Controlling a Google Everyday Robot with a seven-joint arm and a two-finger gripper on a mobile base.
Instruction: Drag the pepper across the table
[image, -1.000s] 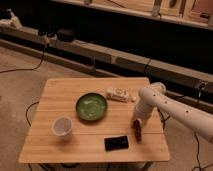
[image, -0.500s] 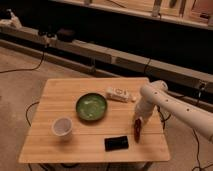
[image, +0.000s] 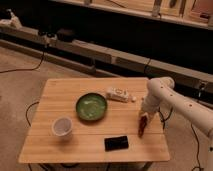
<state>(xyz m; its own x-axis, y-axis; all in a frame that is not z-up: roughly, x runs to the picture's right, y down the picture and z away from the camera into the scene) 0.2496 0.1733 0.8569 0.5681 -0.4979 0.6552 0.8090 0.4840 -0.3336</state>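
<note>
The pepper (image: 141, 127) is a small, slim, dark red chili. It lies near the right edge of the light wooden table (image: 60, 95), in the lower right part of the frame, with its long side almost vertical. The gripper (image: 144, 118) of the white arm is directly at its upper end; whether the gripper holds it I cannot tell. A black rectangular block (image: 116, 143) lies to the lower left of the pepper, and a green bowl (image: 91, 106) stands near the table's middle.
</note>
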